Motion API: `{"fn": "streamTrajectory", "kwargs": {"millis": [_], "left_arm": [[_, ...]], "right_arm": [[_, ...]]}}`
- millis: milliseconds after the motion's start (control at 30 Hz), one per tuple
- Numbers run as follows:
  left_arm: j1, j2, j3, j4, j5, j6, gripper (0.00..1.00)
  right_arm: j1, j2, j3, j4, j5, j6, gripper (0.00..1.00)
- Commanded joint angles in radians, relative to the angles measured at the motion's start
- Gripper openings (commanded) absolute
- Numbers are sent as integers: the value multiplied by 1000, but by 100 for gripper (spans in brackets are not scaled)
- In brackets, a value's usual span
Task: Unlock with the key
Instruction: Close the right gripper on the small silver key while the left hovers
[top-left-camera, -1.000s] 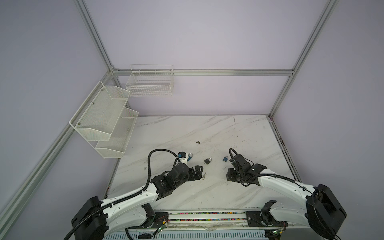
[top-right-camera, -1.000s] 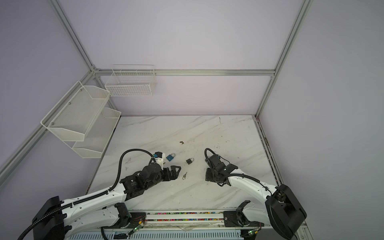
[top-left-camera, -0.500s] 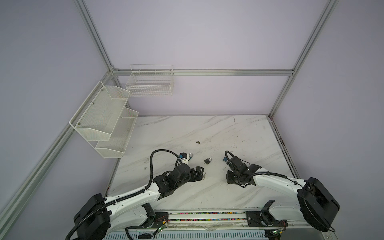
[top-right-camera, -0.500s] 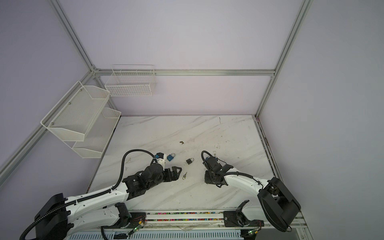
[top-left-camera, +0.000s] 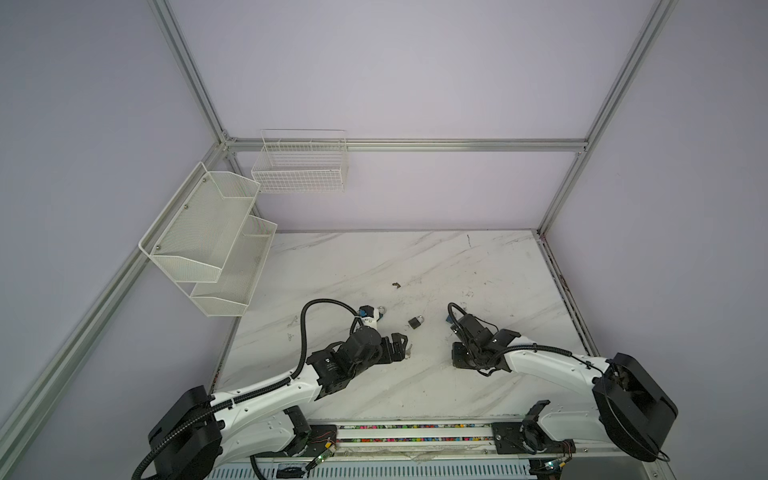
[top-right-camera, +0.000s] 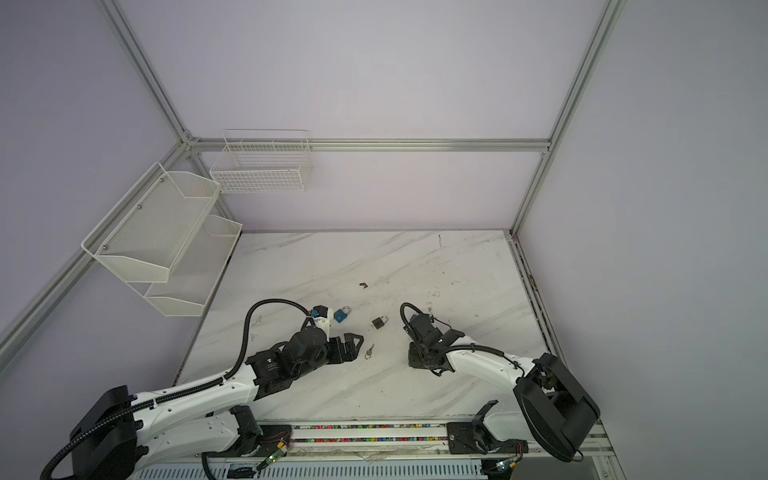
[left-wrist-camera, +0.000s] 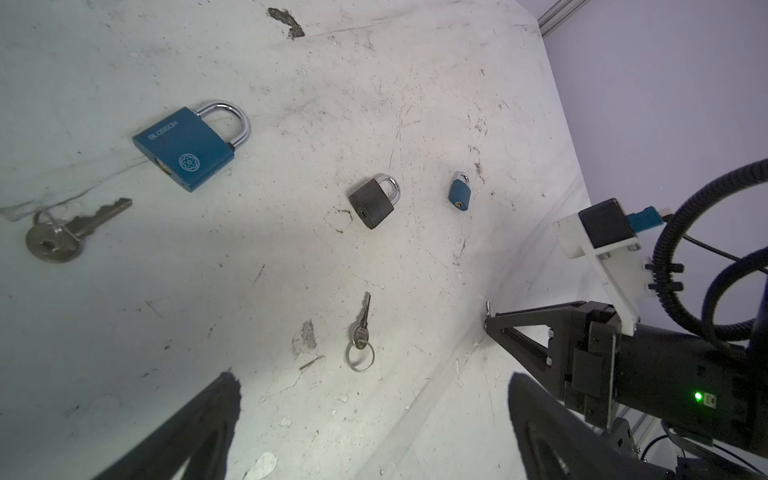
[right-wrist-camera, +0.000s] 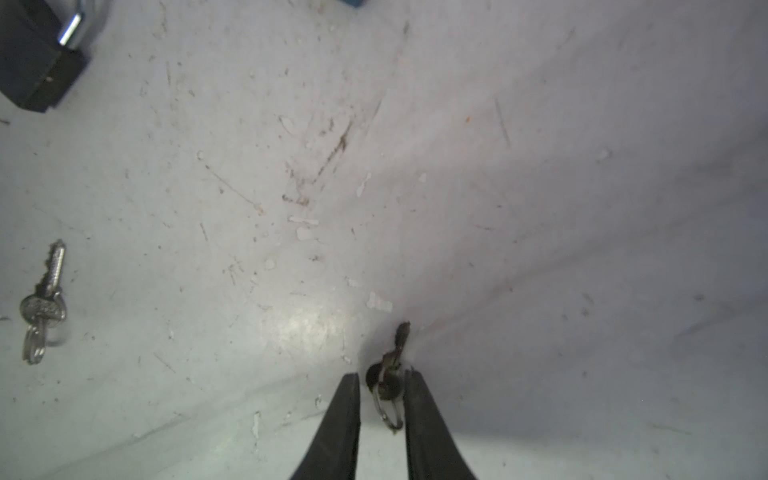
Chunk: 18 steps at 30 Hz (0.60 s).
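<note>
My right gripper (right-wrist-camera: 383, 384) points down at the table, its jaws narrowed round a small dark key (right-wrist-camera: 390, 376) on a ring. The key touches one finger, and a thin gap remains at the other. In both top views that gripper (top-left-camera: 461, 362) (top-right-camera: 419, 360) stands right of a black padlock (top-left-camera: 416, 322) (top-right-camera: 380, 322). My left gripper (left-wrist-camera: 374, 419) (top-left-camera: 401, 345) is wide open and empty. Just ahead of it lies a second small key (left-wrist-camera: 362, 332) (top-right-camera: 369, 351). A large blue padlock (left-wrist-camera: 189, 145) (top-right-camera: 342, 315), a small blue padlock (left-wrist-camera: 459, 195) and a big key (left-wrist-camera: 62, 232) lie on the table.
White mesh shelves (top-left-camera: 208, 241) hang on the left wall and a wire basket (top-left-camera: 299, 166) on the back wall. A dark scrap (top-left-camera: 396, 285) lies further back on the marble table (top-left-camera: 415, 266). The small blue padlock (right-wrist-camera: 37, 62) sits close to the right gripper.
The right gripper's jaws have drawn in round the small dark key, and that arm has shifted slightly left. The left arm has hardly moved and stays open.
</note>
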Motion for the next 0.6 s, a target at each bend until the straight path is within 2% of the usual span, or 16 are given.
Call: {"fn": "streamTrajectory", "kwargs": {"millis": [0,133,567], "left_arm": [[-6,-1,113,31,-3,-18,100],[-6,-14,104,30,-2,-25,100],[-8,-37,88,27,-13,-33,100]], "right_arm": [[12,15,12,-10,23,3,22],[18,29,19,-10,24,-1,18],[30,27,28,-12,23,-9,15]]}}
